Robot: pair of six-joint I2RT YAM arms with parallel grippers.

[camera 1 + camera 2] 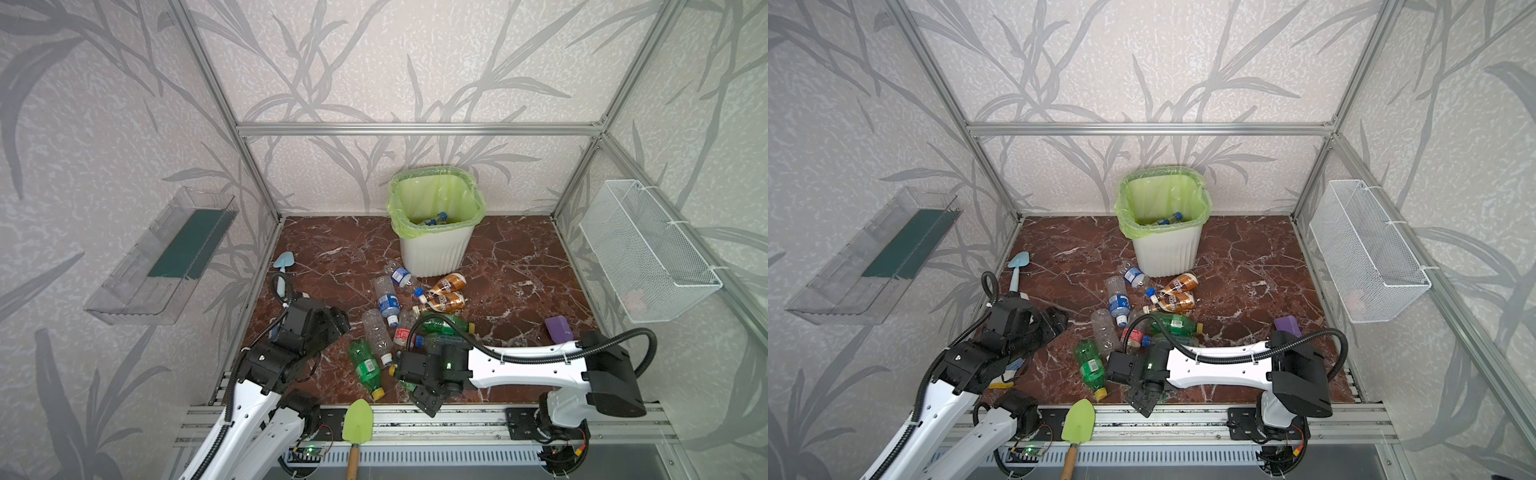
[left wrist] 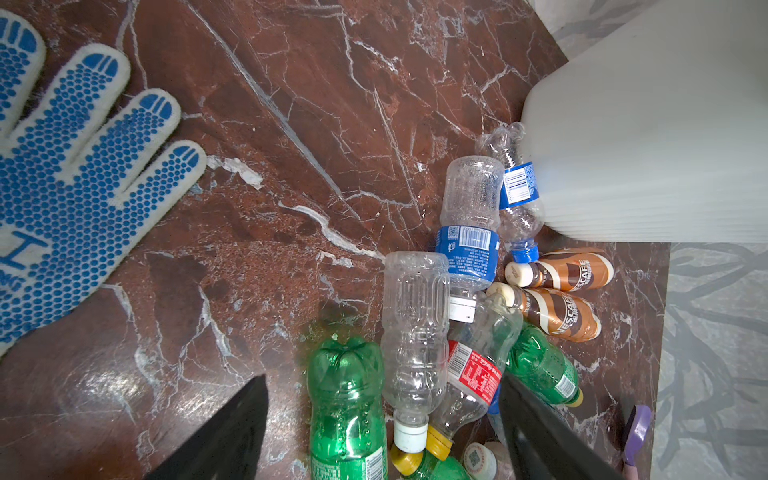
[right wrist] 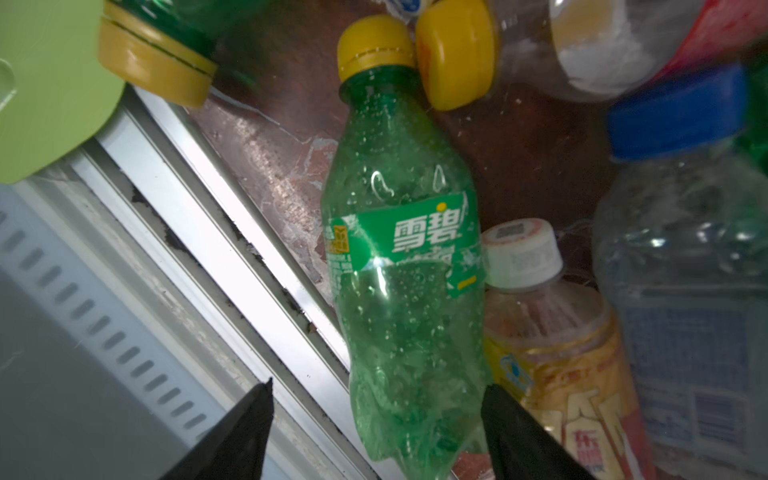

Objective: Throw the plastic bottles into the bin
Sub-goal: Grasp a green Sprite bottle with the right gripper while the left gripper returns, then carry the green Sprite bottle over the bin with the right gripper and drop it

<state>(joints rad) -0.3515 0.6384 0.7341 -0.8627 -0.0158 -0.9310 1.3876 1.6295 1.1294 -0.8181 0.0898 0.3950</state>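
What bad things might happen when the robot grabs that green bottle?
The crumpled green bottle lies at the floor's edge beside the metal rail; it might slide off. The yellow-labelled bottle touches it, so a jaw could catch that too. The bin stands far back; a throw may miss.

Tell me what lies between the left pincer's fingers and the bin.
In the left wrist view, the pile of bottles fills that stretch: between the open left pincer and the bin lie green, clear, blue-labelled and brown-wrapped ones, the farthest touching the bin's wall.
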